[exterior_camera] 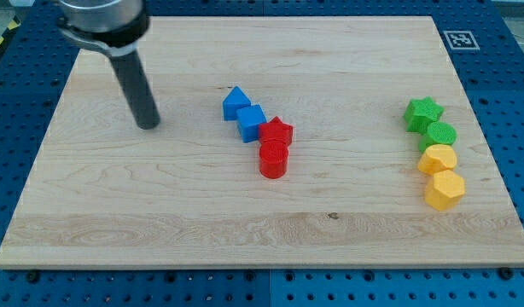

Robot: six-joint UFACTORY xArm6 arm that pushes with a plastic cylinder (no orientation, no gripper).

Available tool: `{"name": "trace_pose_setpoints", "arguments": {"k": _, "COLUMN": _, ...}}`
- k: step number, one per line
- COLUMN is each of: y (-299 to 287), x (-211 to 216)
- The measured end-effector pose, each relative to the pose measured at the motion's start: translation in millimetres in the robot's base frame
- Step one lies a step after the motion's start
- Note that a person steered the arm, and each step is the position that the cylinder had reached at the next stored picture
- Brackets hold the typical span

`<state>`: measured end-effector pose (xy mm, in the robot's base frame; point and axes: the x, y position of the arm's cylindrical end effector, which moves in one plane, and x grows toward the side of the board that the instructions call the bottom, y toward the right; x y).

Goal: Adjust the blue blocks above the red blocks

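Currently my tip (148,124) is resting on the desk (91,213) toward the view's left, well apart from every block, and since the arm is carrying no gripper, nothing is being grasped. Near the middle, the blue triangular block (235,103) and blue cube (251,122) are sitting touching, running diagonally down to the red star (276,132), with the red cylinder (273,159) just below it. Off at the view's right, green and yellow blocks are lying in a column. These small blocks are probably light, stiff and slippery on wood, so pushing squarely against a flat blue face, not a corner, seems wisest to avoid spinning them.
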<state>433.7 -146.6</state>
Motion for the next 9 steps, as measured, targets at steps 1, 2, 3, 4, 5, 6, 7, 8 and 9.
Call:
{"name": "trace_pose_setpoints", "arguments": {"k": 1, "y": 29, "x": 0}}
{"name": "trace_pose_setpoints", "arguments": {"k": 2, "y": 46, "x": -5}}
{"name": "trace_pose_setpoints", "arguments": {"k": 3, "y": 61, "x": -6}}
{"name": "trace_pose_setpoints", "arguments": {"k": 4, "y": 76, "x": -8}}
{"name": "trace_pose_setpoints", "arguments": {"k": 5, "y": 95, "x": -11}}
{"name": "trace_pose_setpoints", "arguments": {"k": 6, "y": 101, "x": -13}}
{"name": "trace_pose_setpoints", "arguments": {"k": 7, "y": 92, "x": -13}}
{"name": "trace_pose_setpoints", "arguments": {"k": 8, "y": 91, "x": -12}}
{"name": "trace_pose_setpoints", "arguments": {"k": 9, "y": 92, "x": -4}}
